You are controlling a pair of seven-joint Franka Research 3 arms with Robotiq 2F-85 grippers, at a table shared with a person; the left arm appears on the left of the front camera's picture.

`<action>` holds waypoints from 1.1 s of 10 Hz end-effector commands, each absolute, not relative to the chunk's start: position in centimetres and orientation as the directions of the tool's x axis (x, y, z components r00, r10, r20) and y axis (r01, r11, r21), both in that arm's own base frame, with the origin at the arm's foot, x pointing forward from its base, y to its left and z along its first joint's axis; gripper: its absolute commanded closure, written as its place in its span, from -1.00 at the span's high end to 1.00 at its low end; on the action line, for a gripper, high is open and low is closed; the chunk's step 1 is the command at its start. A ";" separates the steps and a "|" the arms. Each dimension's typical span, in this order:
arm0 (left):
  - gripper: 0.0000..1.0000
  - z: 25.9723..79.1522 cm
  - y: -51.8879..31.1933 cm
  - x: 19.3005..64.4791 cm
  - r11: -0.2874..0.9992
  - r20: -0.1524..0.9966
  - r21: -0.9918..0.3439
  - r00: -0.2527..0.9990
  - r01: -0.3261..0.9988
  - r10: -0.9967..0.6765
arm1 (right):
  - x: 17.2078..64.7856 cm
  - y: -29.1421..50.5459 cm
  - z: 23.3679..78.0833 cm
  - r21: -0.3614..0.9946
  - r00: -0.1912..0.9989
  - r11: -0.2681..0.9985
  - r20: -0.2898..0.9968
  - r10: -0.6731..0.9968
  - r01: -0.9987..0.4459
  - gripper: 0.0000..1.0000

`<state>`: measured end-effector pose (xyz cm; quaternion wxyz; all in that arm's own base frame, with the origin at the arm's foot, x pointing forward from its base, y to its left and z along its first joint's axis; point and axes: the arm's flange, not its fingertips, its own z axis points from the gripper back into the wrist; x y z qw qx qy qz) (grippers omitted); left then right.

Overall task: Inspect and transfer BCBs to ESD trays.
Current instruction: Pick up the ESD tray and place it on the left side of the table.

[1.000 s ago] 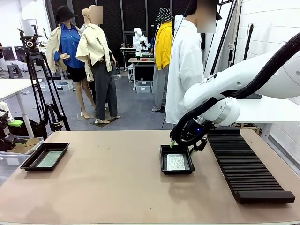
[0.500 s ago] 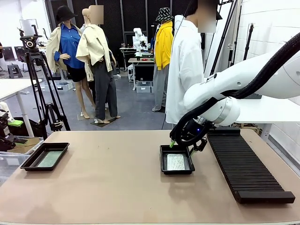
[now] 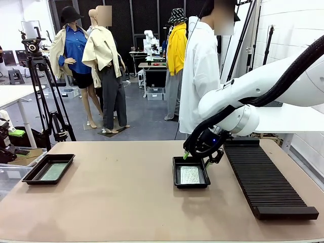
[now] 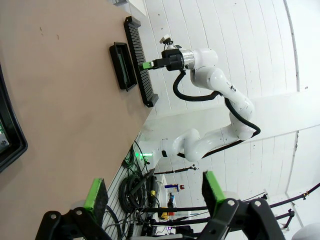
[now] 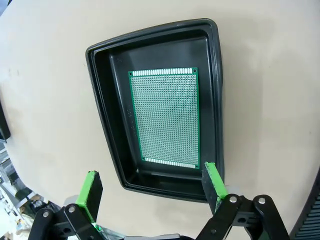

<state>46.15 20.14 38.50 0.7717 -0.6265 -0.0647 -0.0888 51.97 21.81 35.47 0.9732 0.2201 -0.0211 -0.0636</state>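
tabletop: right gripper (image 5: 152,192) spread wide, empty

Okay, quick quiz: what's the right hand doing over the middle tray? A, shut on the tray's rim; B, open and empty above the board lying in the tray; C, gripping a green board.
B: the right hand is open, its green pads spread and empty, above the green board lying flat in the tray.

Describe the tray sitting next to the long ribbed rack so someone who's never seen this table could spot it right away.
Find the long black ribbed rack on the table's right side. Just left of it, below the right gripper, lies a shallow glossy black tray holding one green board. The other tray sits alone at the far left edge.
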 end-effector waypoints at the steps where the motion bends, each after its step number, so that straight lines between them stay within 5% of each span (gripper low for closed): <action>1: 1.00 38.5 20.1 46.2 0.199 0.211 -0.955 0.976 0.218 -0.056 | 52.0 21.8 35.5 0.431 0.991 0.895 0.013 -0.133 0.114 1.00; 3: 1.00 39.2 17.7 45.9 0.150 0.213 -0.965 0.976 0.217 -0.041 | 51.4 19.7 36.8 0.482 0.995 0.871 -0.008 -0.102 0.093 1.00; 11: 1.00 43.5 2.5 45.1 0.293 0.151 -0.946 0.988 0.136 0.030 | 50.6 6.1 42.2 0.730 0.998 0.682 -0.023 -0.054 0.054 1.00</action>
